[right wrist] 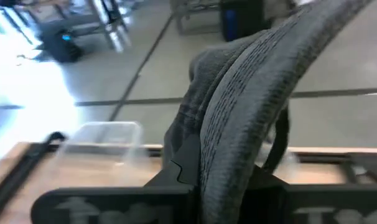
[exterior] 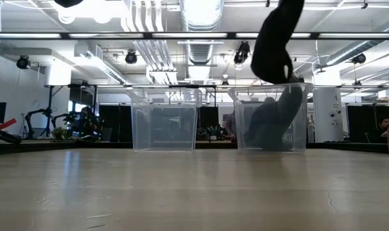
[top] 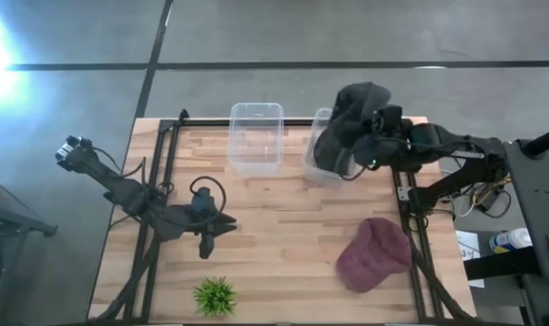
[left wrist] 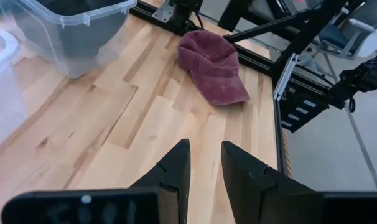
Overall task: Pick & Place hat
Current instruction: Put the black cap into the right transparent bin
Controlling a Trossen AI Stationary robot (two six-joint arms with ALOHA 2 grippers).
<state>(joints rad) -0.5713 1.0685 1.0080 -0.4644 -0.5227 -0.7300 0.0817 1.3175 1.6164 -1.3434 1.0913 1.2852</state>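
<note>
A dark grey hat [top: 347, 127] hangs from my right gripper [top: 365, 145] above the right-hand clear bin [top: 322, 167], near the table's far edge. In the low view the dark hat [exterior: 275, 45] drops from the top of the picture, and dark cloth [exterior: 271, 122] shows inside that bin [exterior: 246, 96]. Whether that cloth is the same hat, I cannot tell. A maroon hat [top: 374, 254] lies flat on the table near its right edge, also seen as the maroon hat [left wrist: 213, 65] in the left wrist view. My left gripper [top: 225, 226] is held well above mid-table with a narrow gap between its fingers [left wrist: 176, 168]. My right gripper is shut on the dark grey hat, coming at it roughly level from the table's right side. The ribbed cloth [right wrist: 251, 106] drapes over the fingers and hides the place of contact. The hat is lifted and hangs below the gripper toward the right-hand bin.
A second clear bin [top: 256, 136] stands left of the first at the far edge. A small green plant [top: 216, 294] sits near the near edge. Black frame rails [top: 166, 172] run along both table sides. Bare wood [top: 293, 217] lies mid-table.
</note>
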